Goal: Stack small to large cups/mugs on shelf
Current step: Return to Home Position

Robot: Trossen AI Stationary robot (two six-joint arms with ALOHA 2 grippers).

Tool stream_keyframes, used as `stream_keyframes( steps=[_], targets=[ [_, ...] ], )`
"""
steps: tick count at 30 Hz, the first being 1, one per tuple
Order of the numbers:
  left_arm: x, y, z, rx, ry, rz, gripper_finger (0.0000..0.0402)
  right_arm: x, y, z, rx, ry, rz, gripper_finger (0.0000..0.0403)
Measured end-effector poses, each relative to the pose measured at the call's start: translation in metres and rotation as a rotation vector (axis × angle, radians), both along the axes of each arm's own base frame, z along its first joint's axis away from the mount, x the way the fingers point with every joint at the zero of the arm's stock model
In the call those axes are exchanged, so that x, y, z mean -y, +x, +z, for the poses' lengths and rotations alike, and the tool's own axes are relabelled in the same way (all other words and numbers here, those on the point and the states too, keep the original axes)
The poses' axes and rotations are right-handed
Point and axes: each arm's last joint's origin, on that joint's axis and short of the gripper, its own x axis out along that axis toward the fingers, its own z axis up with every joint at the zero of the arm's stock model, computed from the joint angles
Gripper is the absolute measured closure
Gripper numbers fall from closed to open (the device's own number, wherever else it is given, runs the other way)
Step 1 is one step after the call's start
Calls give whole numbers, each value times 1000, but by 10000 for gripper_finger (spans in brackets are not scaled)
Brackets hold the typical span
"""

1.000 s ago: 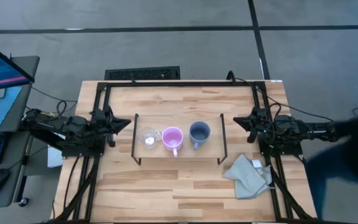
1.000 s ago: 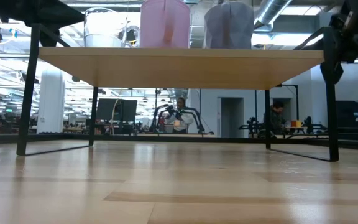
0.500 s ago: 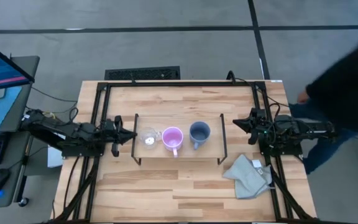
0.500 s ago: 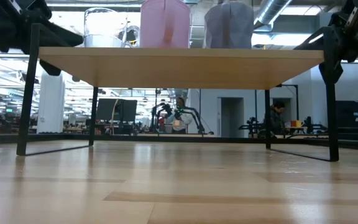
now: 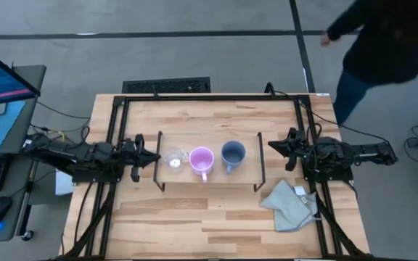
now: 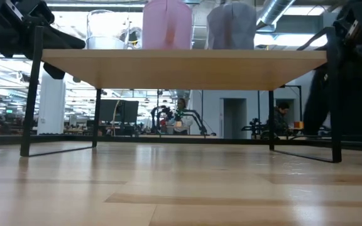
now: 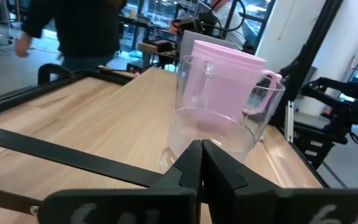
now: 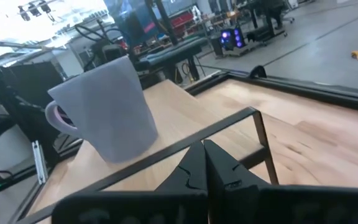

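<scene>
Left gripper (image 5: 151, 156) (image 7: 201, 152): fingers pressed together, nothing between them. It lies low at the left end of the shelf (image 5: 209, 139) (image 6: 187, 66), pointing at the glass cup (image 5: 173, 159) (image 7: 207, 124) and clear of it. A second ago it sat a little farther back along that end; it dropped to this line half a second ago and has barely shifted since.

Right gripper (image 5: 272, 145) (image 8: 202, 150): also clamped shut and empty, just off the shelf's right end, facing the blue-grey mug (image 5: 233, 154) (image 8: 104, 115). Its tip has crept slightly toward the shelf over the last second.

Cups unchanged across all frames: glass cup, pink mug (image 5: 201, 159) (image 6: 167, 24) and blue-grey mug stand upright in one row on the shelf top, left to right, close together. Seen from above, both mug handles point to the front of the table (image 5: 216, 225).

Grey-green cloth (image 5: 290, 204) is crumpled at the front right, same spot as before.

Person (image 5: 390, 36) in dark clothing: was beside the right arm a second ago, now off the table's far right corner. The low view now has a dark shape behind the shelf's right legs that was not there earlier.
</scene>
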Motion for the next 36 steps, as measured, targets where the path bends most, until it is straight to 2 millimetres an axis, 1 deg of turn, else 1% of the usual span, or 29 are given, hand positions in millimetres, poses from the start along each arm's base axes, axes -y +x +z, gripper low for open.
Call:
stream_keyframes(
  steps=[9, 14, 19, 22, 36],
  targets=[
    [-15, -7, -2, -15, 35, 49, 401, 4, 0, -2, -17, -7, -41, 399],
    [-19, -12, 0, 16, 70, 45, 401, 5, 0, -2, -18, -6, -56, 399],
    [-25, -18, -5, -25, 45, 104, 401, 6, 0, -2, -18, -5, -60, 398],
    [-27, -20, -6, -32, 35, 125, 401, 6, 0, -2, -20, -6, -60, 398],
    [-34, -22, -7, -42, 48, 189, 401, 9, -1, -2, -28, -29, -85, 398]
  ],
)
